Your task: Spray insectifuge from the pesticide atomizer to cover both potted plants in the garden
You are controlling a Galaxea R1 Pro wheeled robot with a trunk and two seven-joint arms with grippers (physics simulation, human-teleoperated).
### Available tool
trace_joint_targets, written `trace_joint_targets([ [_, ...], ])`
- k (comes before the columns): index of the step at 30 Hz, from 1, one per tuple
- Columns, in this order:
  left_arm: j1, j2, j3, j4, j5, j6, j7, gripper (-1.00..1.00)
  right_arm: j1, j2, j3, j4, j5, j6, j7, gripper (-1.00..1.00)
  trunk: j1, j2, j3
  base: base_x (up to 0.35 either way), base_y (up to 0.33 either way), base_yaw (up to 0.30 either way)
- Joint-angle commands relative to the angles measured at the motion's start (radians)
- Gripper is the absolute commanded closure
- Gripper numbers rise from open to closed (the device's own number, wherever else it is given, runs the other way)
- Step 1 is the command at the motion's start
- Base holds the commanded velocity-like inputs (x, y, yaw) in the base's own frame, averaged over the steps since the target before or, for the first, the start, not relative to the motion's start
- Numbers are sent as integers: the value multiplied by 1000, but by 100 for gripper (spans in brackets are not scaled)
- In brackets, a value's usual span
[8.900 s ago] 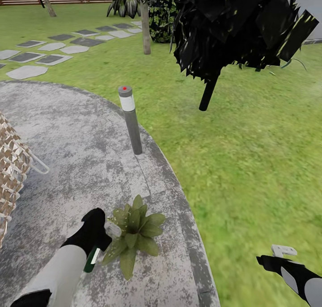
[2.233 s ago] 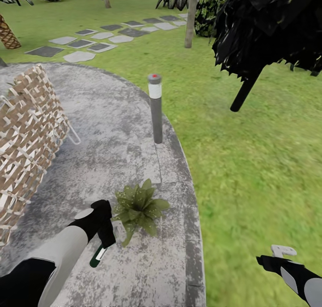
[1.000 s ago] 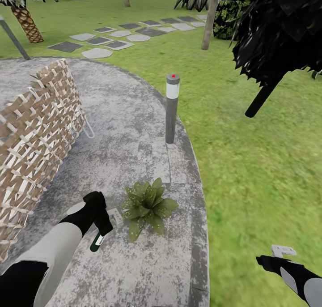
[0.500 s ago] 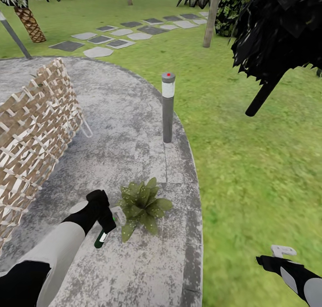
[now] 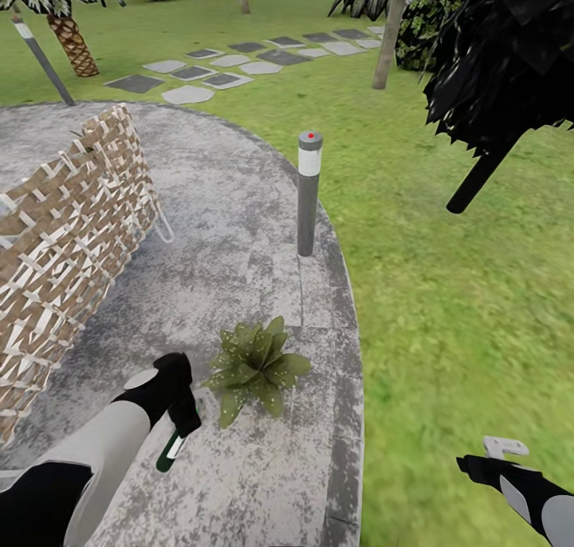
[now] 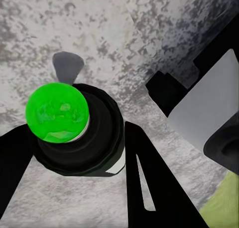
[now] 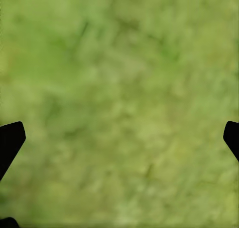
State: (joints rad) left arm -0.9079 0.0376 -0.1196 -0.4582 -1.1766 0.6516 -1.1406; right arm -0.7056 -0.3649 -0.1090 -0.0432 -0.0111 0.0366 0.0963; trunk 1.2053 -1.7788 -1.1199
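Pesticide atomizer [image 5: 171, 449] is in my left gripper [image 5: 182, 419], clamped between the two black fingers, hanging bottom-down over the grey paved patio [image 5: 239, 204] at about seven o'clock in the head view. Through the left wrist view I'm looking at the bottle [image 6: 79, 133] end-on, its bright green round end facing the camera, a dark finger [image 6: 149, 183] pressed on either side of it. One potted plant [image 5: 255, 364] sits on the paving just beside the bottle, at roughly two o'clock from it, leaves spread flat, close but not touching. Beyond it, at twelve o'clock from the plant, a grey bollard light [image 5: 308, 192] stands upright at the patio's edge. A woven lattice bench [image 5: 68, 228] fills the nine o'clock side. My right gripper [image 5: 504, 450] hovers low at four o'clock over the lawn [image 5: 446, 308], well apart from everything; the right wrist view gives me blurred grass with the black fingertips [image 7: 11, 140] at the far edges, so those jaws are spread wide with nothing between them.
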Motion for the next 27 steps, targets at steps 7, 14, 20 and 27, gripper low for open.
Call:
trace_joint_targets([
  [7,0,-2,-5,-1,1,7,-5,100,0,0,-8,-1,-1,4,5,-100,0,0,-3,0,0,162],
  [14,0,-3,-5,-3,2,7,-6,100,0,0,-8,-2,-1,3,5,-100,0,0,-4,0,0,71],
  [20,0,-4,-2,-4,2,8,-6,100,0,0,-9,-2,-1,3,6,-100,-23,42,15,0,0,5],
  [27,0,-4,-4,-4,2,7,-4,100,0,0,-8,-1,-1,3,2,-100,-50,91,37,0,0,208],
])
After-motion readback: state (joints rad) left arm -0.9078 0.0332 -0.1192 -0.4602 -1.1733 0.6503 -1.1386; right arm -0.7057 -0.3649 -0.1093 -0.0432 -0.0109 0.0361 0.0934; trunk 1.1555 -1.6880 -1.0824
